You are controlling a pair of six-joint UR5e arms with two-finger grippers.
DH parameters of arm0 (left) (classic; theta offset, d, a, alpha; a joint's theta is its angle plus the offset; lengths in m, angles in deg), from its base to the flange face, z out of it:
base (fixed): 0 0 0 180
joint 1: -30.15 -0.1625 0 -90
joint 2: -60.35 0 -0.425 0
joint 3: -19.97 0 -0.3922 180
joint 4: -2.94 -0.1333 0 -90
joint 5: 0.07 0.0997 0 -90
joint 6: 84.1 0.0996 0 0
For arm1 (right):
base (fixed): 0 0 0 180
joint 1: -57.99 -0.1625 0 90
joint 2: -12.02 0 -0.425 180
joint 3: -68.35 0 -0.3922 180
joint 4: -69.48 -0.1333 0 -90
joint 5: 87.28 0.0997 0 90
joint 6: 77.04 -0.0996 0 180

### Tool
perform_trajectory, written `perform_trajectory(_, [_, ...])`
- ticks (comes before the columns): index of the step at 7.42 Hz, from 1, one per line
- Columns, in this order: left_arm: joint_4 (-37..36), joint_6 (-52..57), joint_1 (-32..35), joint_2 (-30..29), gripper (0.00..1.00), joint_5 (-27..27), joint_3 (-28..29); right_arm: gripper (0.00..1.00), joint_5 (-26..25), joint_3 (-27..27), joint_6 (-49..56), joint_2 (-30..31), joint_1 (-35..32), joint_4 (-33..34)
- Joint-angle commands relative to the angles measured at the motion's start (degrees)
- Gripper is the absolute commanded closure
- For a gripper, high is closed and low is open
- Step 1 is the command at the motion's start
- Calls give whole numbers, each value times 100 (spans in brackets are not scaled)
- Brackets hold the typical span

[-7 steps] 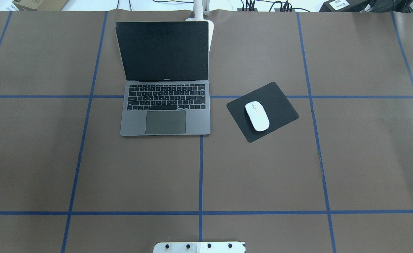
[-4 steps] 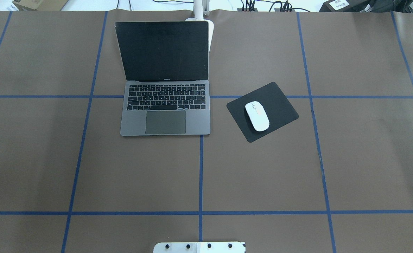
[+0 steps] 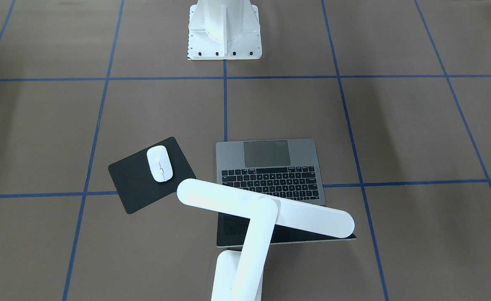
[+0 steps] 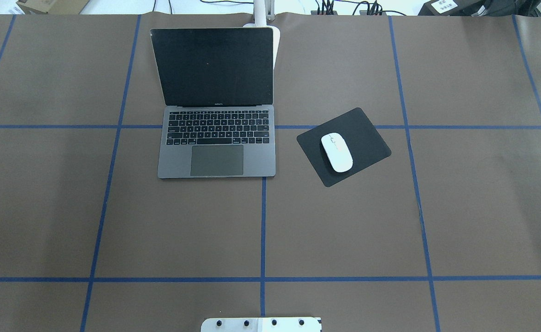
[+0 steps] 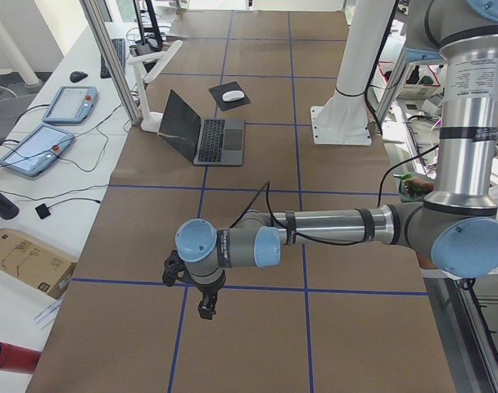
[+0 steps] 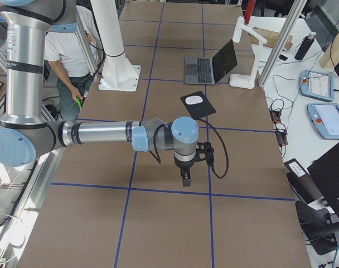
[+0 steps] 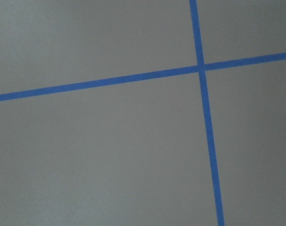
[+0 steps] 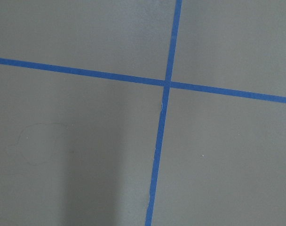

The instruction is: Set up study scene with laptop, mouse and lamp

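Laptop (image 4: 217,133) sits open in the upper centre-left of the overhead view. It has a slim dark-grey metal body, matte black keys and a big smooth grey trackpad; the lid is up and the screen dark. Mouse (image 4: 337,152), a small glossy white oval, lies on a thin black square mat (image 4: 367,133). The mat is turned at an angle, near the laptop's right side in that view, not touching it.

Lamp (image 3: 266,217) is smooth & white, w/ a long flat bar head, rounded at both ends, on a slanted arm. In the front-facing view it fills the bottom centre, and the head crosses in front of the laptop's lid. The base stands behind the screen.

Tabletop (image 4: 344,230) is a flat matte brown sheet, cut into squares by blue tape lines (image 4: 262,230). A white ribbed pedestal (image 3: 224,29) w/ a bolted square plate is at top centre of the front-facing view.

Left hand (image 5: 205,309) is black & points down over the tabletop, lower centre of the left side view, well apart from the laptop. Can't tell if its fingers are apart or together. Right hand (image 6: 184,180) also points down, mid-frame in the right side view, w/ mat & mouse further up the frame. Can't tell its state either. Both wrist views show only brown sheet & a blue tape cross.
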Motion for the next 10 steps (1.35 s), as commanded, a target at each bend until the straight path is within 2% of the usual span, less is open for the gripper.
perform_trajectory(1, [145, 9, 1, -56, 1, 0, 29, 1, 3, 1, -16, -10, 0, 0])
perform_trajectory(10, [243, 9, 1, 15, 1, 9, 73, 1, 20, 19, -51, -19, 9, -9])
